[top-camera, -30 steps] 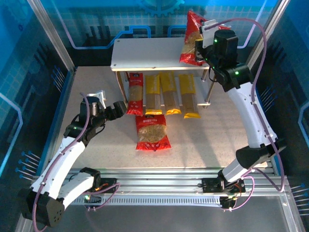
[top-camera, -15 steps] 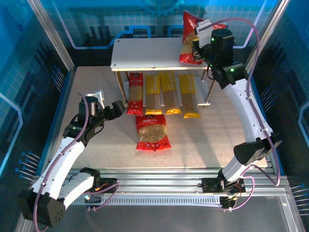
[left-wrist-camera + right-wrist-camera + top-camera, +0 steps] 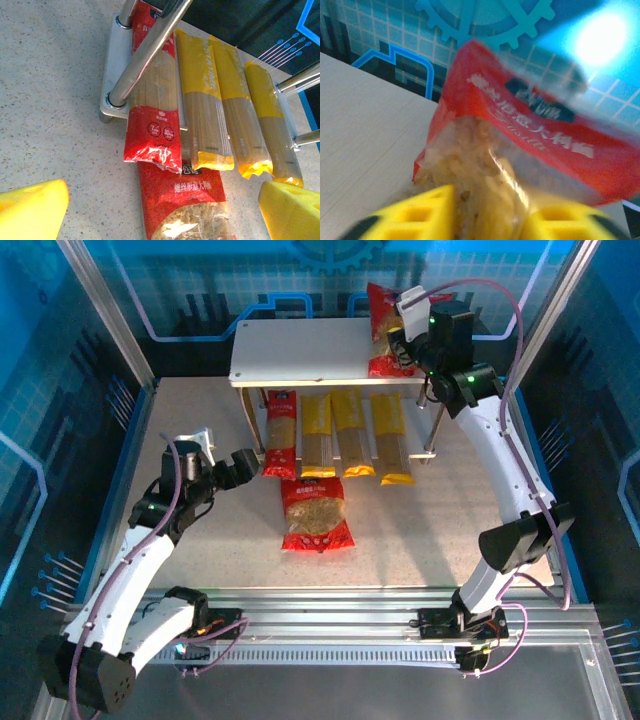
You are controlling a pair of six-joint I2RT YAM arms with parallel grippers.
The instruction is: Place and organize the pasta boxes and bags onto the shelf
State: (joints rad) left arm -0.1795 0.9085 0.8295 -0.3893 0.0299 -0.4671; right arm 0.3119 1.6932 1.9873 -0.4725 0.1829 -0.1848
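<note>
Atop shelf point(image 3: 300, 350), red bag point(image 3: 378, 310), beige pasta window

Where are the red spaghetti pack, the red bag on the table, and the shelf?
Long narrow red spaghetti pack point(image 3: 156, 145): left wrist view, red label.
Wide flat red plastic bag point(image 3: 315, 515): top external view, clear window.
Pale grey two-tier shelf point(image 3: 300, 350): top external view, red bag on top board.

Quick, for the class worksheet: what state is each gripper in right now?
Left gripper: open, holding nothing.
Right gripper: around the upright red bag; open or shut cannot be told.
</note>
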